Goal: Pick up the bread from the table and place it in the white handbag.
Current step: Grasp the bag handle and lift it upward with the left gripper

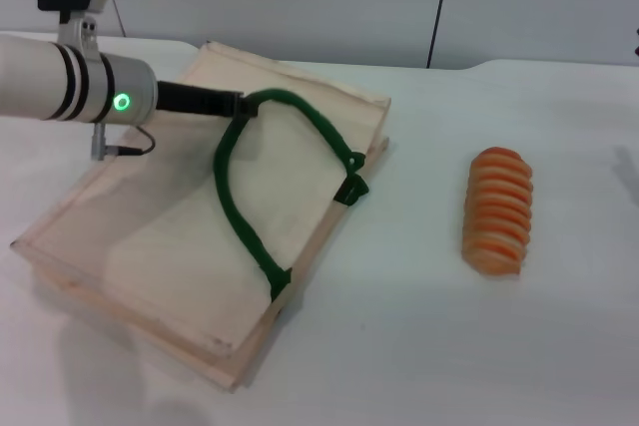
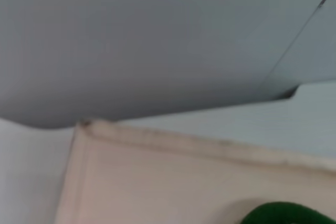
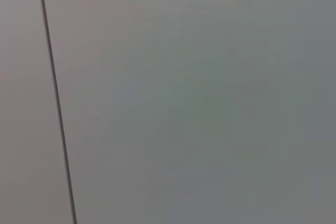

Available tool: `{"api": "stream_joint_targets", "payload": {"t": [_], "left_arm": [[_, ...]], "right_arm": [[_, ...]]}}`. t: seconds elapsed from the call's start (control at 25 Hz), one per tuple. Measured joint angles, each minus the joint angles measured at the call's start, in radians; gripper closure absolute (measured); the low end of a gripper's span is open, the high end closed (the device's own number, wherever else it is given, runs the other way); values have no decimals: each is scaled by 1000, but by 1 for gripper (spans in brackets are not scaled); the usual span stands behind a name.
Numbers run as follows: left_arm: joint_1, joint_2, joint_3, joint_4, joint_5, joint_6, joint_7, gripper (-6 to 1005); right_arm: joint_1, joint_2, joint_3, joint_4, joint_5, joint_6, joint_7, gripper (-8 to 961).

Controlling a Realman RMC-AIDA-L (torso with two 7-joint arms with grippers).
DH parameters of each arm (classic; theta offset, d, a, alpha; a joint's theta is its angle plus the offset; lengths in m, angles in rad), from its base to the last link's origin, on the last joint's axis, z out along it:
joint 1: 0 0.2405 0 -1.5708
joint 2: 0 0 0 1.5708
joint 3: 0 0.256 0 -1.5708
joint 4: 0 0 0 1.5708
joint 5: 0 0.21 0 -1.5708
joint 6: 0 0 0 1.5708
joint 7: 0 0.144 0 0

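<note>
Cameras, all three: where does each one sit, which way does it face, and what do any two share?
Head view: high on the robot, looking down at the white table, cream-beige fabric handbag, ridged orange-tan bread; left arm, with left gripper at the dark green rope handle.
Left wrist view: low over the bag's edge, facing the grey wall; no fingers show.
Right wrist view: faces only wall; nothing of the robot.
Shared: head and left wrist both show the bag and green handle.

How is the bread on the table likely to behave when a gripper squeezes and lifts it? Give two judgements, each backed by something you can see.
The bread looks glossy, so it may be somewhat slippery between fingers. Its raised crosswise ridges could give pads some purchase. It is small beside the white handbag and lies flat on the table, so it probably lifts easily and is unlikely to roll.
</note>
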Motion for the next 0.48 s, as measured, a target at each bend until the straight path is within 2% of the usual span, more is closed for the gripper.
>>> {"api": "stream_joint_targets", "payload": {"t": [0.08,0.12,0.2,0.48], "left_arm": [[12,8,1,-4,-92,64,53,865],[12,8,1,-4,-92,64,53,869],[27,19,1,-11,-175,151,104,879],[108,87,3,-22,-474,547,263,878]], "right_arm": [[-3,0,0,0,1,0,0,70],[-3,0,0,0,1,0,0,70],[-4,0,0,0,1,0,0,70],[-4,0,1,-5,0,0,43,70]]}}
